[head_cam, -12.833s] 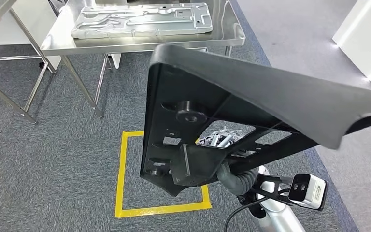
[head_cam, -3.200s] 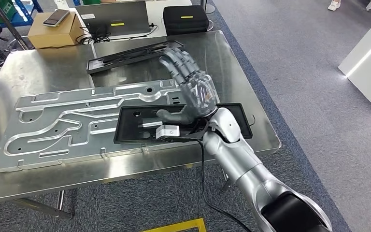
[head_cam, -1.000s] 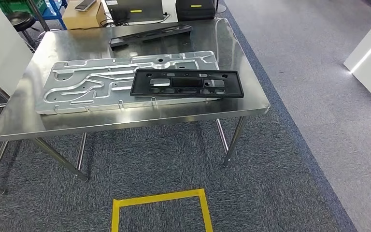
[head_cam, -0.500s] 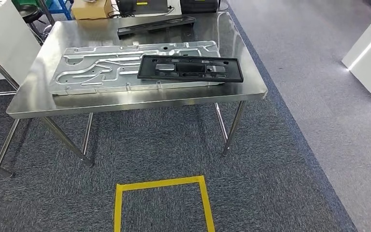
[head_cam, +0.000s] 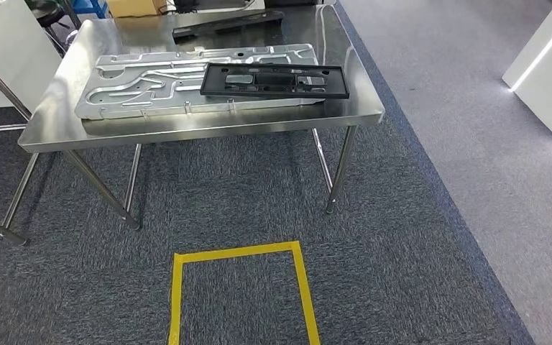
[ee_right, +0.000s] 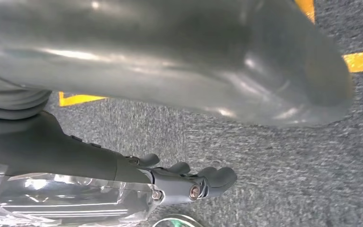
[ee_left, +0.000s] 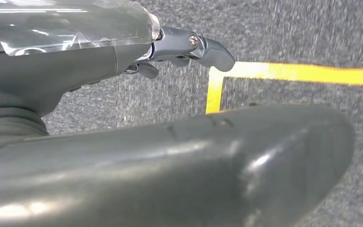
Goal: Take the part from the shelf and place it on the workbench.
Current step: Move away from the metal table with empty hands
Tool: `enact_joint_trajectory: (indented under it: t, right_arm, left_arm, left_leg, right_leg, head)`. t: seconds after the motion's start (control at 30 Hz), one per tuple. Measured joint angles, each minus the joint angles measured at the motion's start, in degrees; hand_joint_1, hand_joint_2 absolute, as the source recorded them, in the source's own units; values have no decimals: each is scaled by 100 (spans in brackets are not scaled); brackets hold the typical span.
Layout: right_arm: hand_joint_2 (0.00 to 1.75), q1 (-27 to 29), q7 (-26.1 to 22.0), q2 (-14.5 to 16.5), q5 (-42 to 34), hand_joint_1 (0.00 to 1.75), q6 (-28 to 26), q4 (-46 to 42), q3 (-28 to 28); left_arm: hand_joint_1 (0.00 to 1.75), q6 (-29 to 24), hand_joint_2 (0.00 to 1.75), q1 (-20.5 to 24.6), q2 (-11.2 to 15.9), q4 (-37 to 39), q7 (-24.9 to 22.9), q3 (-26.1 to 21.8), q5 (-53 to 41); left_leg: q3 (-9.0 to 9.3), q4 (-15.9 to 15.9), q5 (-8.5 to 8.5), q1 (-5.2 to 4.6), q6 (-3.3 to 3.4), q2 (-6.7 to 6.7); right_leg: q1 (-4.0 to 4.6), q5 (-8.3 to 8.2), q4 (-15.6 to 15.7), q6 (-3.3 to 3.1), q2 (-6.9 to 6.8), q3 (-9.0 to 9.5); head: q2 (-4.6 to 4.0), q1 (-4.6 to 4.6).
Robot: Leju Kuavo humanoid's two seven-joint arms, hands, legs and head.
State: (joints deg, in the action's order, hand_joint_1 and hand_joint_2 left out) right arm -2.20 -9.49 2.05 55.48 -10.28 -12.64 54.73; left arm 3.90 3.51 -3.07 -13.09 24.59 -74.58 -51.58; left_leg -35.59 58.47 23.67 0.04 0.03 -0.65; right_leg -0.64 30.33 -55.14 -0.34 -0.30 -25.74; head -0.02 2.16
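Part (head_cam: 274, 80) on workbench (head_cam: 208, 128), off fingers (ee_right: 208, 182)

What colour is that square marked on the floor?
Yellow: the taped square outlines grey carpet, clearest in the head view.

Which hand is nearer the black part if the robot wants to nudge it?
Probably right. The black part lies toward the table's right end. Both the left hand and right hand hang empty over carpet.

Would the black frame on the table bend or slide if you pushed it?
The black frame looks like thin molded plastic with cutouts, so probably light and a little bendy. It lies flat on the ribbed metal plate, so it would likely slide, not tip.
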Motion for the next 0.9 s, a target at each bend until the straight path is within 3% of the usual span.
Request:
enact_joint_trajectory:
  t: [0.03, 0.1, 0.13, 0.17, 0.2, 0.23, 0.3, 0.37, 0.4, 0.5, 0.57, 0.63, 0.67, 0.7, 0.73, 0.77, 0.83, 0.9]
  right_arm:
    - [0, 1, 2, 4, -2, 0, 2, 3, 0]
    - [0, 4, 4, 9, -2, 0, 8, 5, 0]
    - [0, 11, 5, 9, 1, 0, 11, 5, 0]
    - [0, 15, 4, 9, 4, 0, 17, 6, 0]
    - [0, 16, 3, 9, 7, 0, 28, 7, 0]
    - [0, 16, 2, 10, 10, 0, 39, 8, 0]
    - [0, 14, -1, 15, 12, 0, 56, 11, 0]
    - [0, 12, -2, 23, 13, 0, 60, 14, 0]
    - [0, 10, -2, 26, 13, 0, 65, 14, 0]
    - [0, 5, 4, 23, 19, 0, 111, 14, 1]
    - [0, 7, 31, 22, 20, 0, 182, 20, 3]
    - [0, 7, 92, 22, 14, 0, 301, 27, 11]
    - [0, 7, 127, 19, 7, 0, 368, 30, 19]
    - [0, 7, 166, 16, -5, 0, 436, 31, 31]
    - [0, 7, 204, 14, -20, 0, 492, 31, 43]
    - [0, 6, 247, 13, -41, 0, 536, 32, 55]
    - [87, -1, 332, 11, -75, 0, 592, 32, 85]
    - [175, -6, 393, 10, -88, 0, 610, 32, 117]
  left_arm:
    - [0, 1, 0, -8, -1, 1, -3, 8, -2]
    - [0, 1, 0, -14, -3, 3, -19, 17, -3]
    - [0, 1, 0, -15, -3, 4, -28, 20, -3]
    - [0, -1, 0, -14, -3, 4, -39, 21, -4]
    - [0, -7, 0, -15, -3, 4, -56, 22, -7]
    - [0, -14, 0, -15, -3, 4, -78, 24, -11]
    - [0, -31, 0, -6, 0, 4, -120, 29, -21]
    - [0, -39, 0, 12, 4, 4, -137, 33, -32]
    - [0, -42, 0, 20, 7, 4, -140, 34, -37]
    - [0, -44, 0, 11, 4, 4, -154, 36, -49]
    - [0, -44, 0, 11, 1, 4, -167, 37, -54]
    - [0, -44, 0, 16, 1, 4, -179, 38, -56]
    - [0, -44, 0, 15, 2, 4, -186, 38, -58]
    - [0, -44, 0, 14, 2, 4, -195, 38, -60]
    - [0, -44, 0, 15, 3, 4, -205, 38, -63]
    - [0, -43, 0, 16, 2, 4, -213, 38, -67]
    - [0, -36, 0, 20, -1, 5, -221, 38, -79]
    - [0, -30, 0, 25, -4, 6, -225, 38, -92]
  left_leg:
    - [-72, 157, 185, 9, -26, 9]
    - [-267, 772, 741, 28, -67, 19]
    - [-349, 1137, 929, 33, -82, 19]
    - [-386, 1424, 983, 36, -91, 19]
    - [-343, 1544, 904, 38, -92, 19]
    - [-190, 1446, 745, 39, -81, 19]
    - [393, 687, 513, 34, -31, 19]
    - [892, -86, 566, 13, 30, 19]
    - [987, -273, 626, 0, 57, 19]
    - [958, -381, 584, 14, 162, 11]
    - [902, -404, 509, 26, 235, -1]
    - [817, -389, 460, 10, 267, -4]
    - [781, -375, 443, 3, 268, -3]
    - [750, -355, 432, -1, 267, -3]
    - [731, -332, 428, -3, 263, -2]
    - [727, -311, 430, -4, 257, 0]
    - [715, -266, 440, -16, 225, 2]
    - [687, -237, 442, -31, 170, 2]
  right_leg:
    - [-10, -59, 14, -45, -12, -63]
    - [-2, -173, 15, -97, -28, -209]
    - [4, -229, 9, -99, -33, -282]
    - [9, -284, -2, -97, -38, -357]
    - [13, -334, -17, -90, -40, -431]
    - [16, -378, -35, -79, -40, -499]
    - [22, -443, -74, -48, -39, -592]
    - [37, -493, -108, 7, -43, -638]
    - [42, -520, -116, 42, -48, -652]
    - [38, -515, -184, 152, -40, -700]
    - [23, -189, -625, 200, -10, -890]
    - [10, 261, -1413, 232, 5, -1214]
    - [3, 376, -1704, 243, 5, -1319]
    - [-2, 374, -1791, 246, 5, -1320]
    - [-6, 265, -1640, 241, 5, -1202]
    - [-8, 87, -1290, 226, 5, -986]
    - [7, -187, -479, 168, 6, -536]
    - [36, -246, -121, 114, 7, -374]
  head:
    - [0, 1]
    - [0, 1]
    - [0, 1]
    - [0, 0]
    - [0, 0]
    - [0, 0]
    - [0, 1]
    - [0, 1]
    - [0, 0]
    - [0, 0]
    - [0, 0]
    - [0, 0]
    - [0, 0]
    - [0, 0]
    - [0, 0]
    - [0, 0]
    - [0, 0]
    - [0, 0]
